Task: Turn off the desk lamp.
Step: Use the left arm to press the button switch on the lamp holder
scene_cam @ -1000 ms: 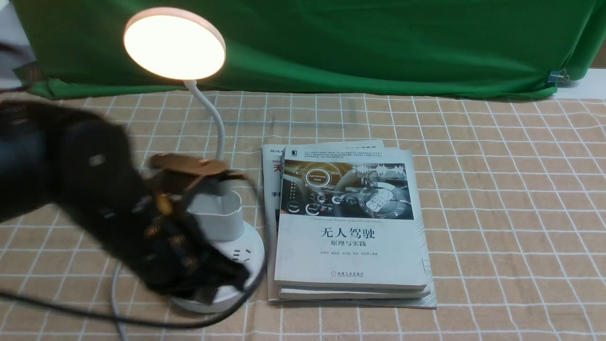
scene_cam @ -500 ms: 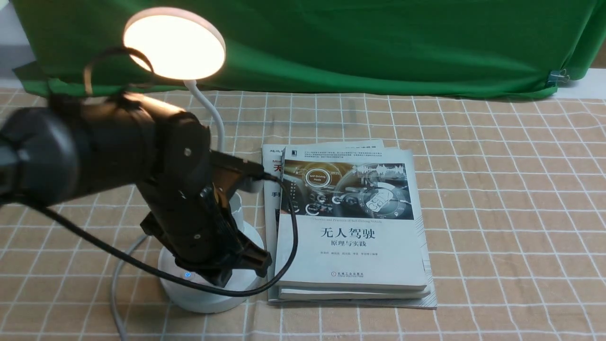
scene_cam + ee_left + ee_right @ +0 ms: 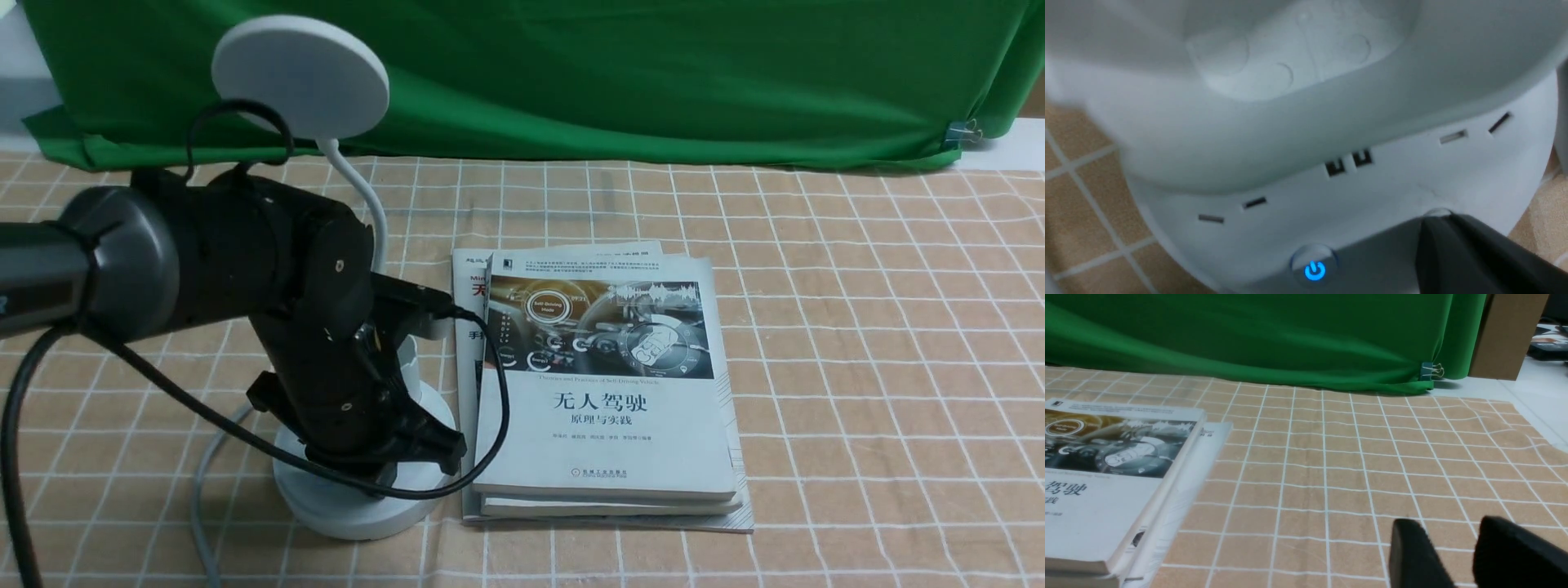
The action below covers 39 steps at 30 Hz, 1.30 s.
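- The desk lamp (image 3: 371, 214) is standing on the robot's left side of the table, its round base (image 3: 351, 513) just beside a stack of books (image 3: 604, 408).
- Its disc head (image 3: 300, 77) is showing plain matte white with no glow, so the switching-off is looking done. What is left, by my reckoning, is only lifting the arm clear.
- The left gripper (image 3: 408, 447) is pressing down at the front of the base. In the left wrist view a dark fingertip (image 3: 1457, 249) is sitting on a small round button, and the jaws are fully shut. It is clasping nothing that shows.
- A second button (image 3: 1314, 270) is glowing with a blue power symbol.
- The right gripper (image 3: 1457, 555) is hovering over the tablecloth (image 3: 1323, 477) well away from the lamp, fingers a little apart and carrying nothing.
- The base is reading as smooth moulded plastic with slotted sockets (image 3: 1347, 165) behind the buttons. The cup holder (image 3: 1298, 122) is rising as a thin-walled oval tub, and the neck is curving like a slim rubbery tube.
- The cloth is looking soft and woven, tan with a white grid. The book covers are looking glossy.
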{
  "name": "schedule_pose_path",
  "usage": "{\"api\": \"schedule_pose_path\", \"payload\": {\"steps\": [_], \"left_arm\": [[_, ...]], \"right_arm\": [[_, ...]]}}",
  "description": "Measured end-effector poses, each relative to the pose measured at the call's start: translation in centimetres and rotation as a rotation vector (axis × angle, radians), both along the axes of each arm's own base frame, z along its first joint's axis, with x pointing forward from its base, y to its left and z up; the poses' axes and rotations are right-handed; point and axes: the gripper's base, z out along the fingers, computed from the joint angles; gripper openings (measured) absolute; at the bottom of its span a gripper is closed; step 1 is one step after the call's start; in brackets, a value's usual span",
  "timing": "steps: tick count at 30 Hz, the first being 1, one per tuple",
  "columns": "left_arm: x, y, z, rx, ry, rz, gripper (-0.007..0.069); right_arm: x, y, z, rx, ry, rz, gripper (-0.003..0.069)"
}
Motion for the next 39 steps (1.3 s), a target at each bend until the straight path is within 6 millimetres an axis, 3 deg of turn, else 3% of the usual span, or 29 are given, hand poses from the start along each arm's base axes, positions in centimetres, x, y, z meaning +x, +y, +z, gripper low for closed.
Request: {"api": "schedule_pose_path", "payload": {"steps": [8, 20, 27, 35, 39], "left_arm": [[-0.7, 0.3, 2.7, -0.046, -0.080, 0.004, -0.0003], [0.1, -0.1, -0.5, -0.006, 0.004, 0.006, -0.0003], [0.2, -0.2, -0.4, -0.006, 0.006, 0.006, -0.0003], [-1.0, 0.4, 3.3, -0.056, -0.086, 0.020, -0.0003], [-1.2, 0.5, 4.1, -0.068, -0.107, 0.022, -0.0003]], "right_arm": [[0.0, 0.0, 0.0, 0.000, 0.000, 0.000, 0.0242], [0.0, 0.0, 0.0, 0.000, 0.000, 0.000, 0.0242], [0.0, 0.0, 0.0, 0.000, 0.000, 0.000, 0.0242], [0.0, 0.0, 0.0, 0.000, 0.000, 0.000, 0.0242], [0.0, 0.0, 0.0, 0.000, 0.000, 0.000, 0.0242]]}}
